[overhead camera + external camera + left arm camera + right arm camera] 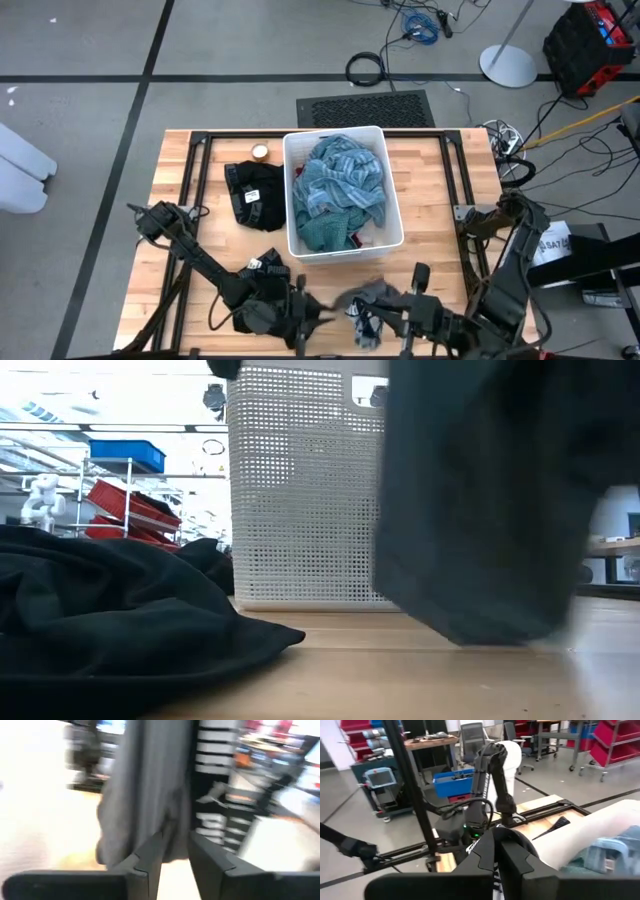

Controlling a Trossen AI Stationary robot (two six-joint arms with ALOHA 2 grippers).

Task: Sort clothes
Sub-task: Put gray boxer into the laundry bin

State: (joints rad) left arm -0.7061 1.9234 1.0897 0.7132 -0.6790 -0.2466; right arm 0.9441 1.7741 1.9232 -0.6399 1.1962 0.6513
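Observation:
A dark grey garment [372, 295] hangs near the table's front edge, just in front of the white bin [290, 205], and fills the right of the low view [480, 510]. My right gripper [378, 312] is shut on it. My left gripper [325, 308] points level at the cloth from the table's left. Its fingers [150, 860] stand a little apart around the cloth's lower edge [167, 837]; whether they touch it I cannot tell. A teal striped garment [340, 185] lies in the bin. One black garment [252, 192] lies left of the bin, another [110, 630] under my left arm. My right gripper pinches the dark grey garment between its two shut fingers [485, 857], coming nearly level from the table's right. Only a pale strip of cloth [495, 880] shows below the fingers, so which part it has is hidden. The garment hangs slack below the gripper [470, 620].
The bin stands at the table's middle, reaching toward the far edge. A small round roll [260, 152] lies at the far left of it. Bare wood shows right of the bin [440, 190] and at the table's left [190, 180].

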